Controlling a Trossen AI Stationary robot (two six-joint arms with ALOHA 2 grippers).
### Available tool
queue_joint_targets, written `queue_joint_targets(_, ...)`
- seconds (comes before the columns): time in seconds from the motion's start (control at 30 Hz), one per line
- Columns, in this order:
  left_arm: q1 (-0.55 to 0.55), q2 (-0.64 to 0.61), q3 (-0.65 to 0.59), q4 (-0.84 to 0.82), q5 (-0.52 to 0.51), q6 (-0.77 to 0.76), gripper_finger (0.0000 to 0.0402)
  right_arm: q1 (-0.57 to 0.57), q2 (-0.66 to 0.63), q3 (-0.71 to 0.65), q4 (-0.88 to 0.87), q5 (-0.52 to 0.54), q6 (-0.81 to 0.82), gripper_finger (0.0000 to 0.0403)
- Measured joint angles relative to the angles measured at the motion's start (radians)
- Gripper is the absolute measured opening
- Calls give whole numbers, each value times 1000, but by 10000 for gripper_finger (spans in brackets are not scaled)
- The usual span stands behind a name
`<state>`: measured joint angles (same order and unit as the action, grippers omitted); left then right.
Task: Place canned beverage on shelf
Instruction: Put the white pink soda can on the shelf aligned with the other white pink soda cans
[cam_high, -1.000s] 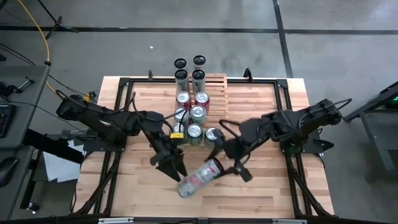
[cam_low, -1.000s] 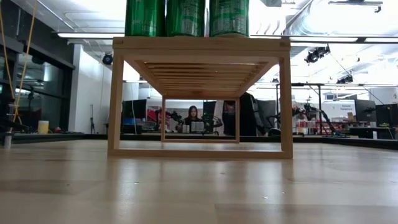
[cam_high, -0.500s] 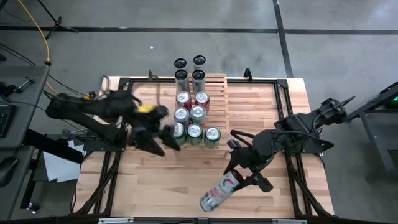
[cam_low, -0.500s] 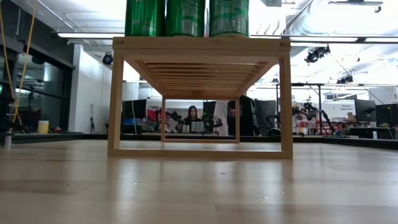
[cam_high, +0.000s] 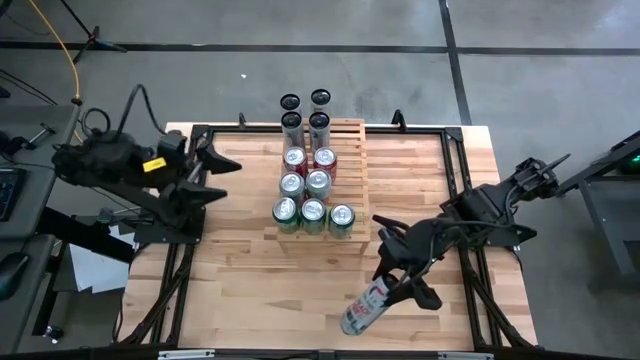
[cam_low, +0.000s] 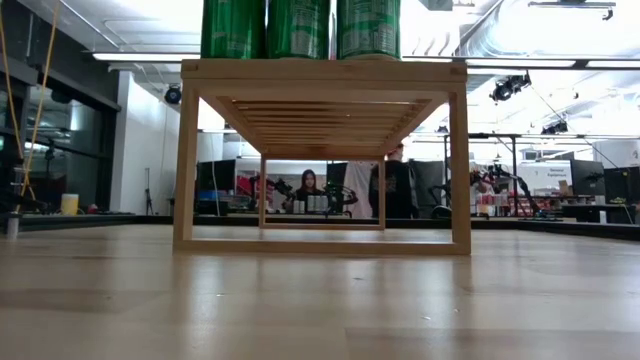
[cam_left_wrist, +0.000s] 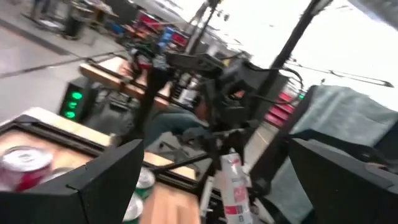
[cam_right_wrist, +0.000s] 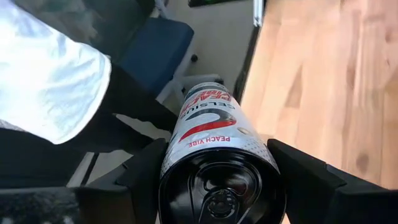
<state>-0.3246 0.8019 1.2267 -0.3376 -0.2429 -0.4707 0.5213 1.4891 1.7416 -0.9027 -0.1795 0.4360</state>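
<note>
1. Your table (cam_high: 420, 170) is the largest thing in the high view: a pale wooden top inside a black frame, with both arms reaching in from the sides.
2. The shelf (cam_high: 348, 135) sits around the table's centre and runs toward 12 o'clock. From the low view you see it as a light-wood frame (cam_low: 458, 160) with slats under its top.
3. Your left arm waits at 9 o'clock, pulled back to the table's left edge. Its left gripper (cam_high: 222, 165) hangs above the wood with its fingers spread wide and nothing between them. It is well apart from the shelf.
4. Your right arm comes in from 3 o'clock and bends down toward 5 o'clock. Its right gripper (cam_high: 398, 283) is clenched around the can (cam_high: 365, 306), which lies tilted near the table's front edge, well apart from the shelf.
5. In the right wrist view you see that can (cam_right_wrist: 217, 165) end-on between the two dark fingers (cam_right_wrist: 140, 177), a white body with red lettering and a black top, touching a finger on each side.
6. The cans already on the shelf (cam_high: 313, 185) stand upright in short rows, silver or black tops up, some green, some red. Three green ones (cam_low: 297, 28) show in the low view, along the shelf's front edge.
</note>
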Motion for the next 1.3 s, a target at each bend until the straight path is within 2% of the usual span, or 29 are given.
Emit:
queue_joint_targets(0.2,-11,-91,-175,31,-83,-60,392,3,0,0,-38,3,10,241)
queue_joint_targets(0.37,-11,-139,-347,213,-84,-126,392,3,0,0,-43,3,10,241)
queue_joint_targets(0.53,-11,-163,-461,369,-84,-154,392,3,0,0,-44,3,12,241)
queue_joint_targets(1.3,-11,-160,-478,388,-108,-180,392,3,0,0,-64,6,38,241)
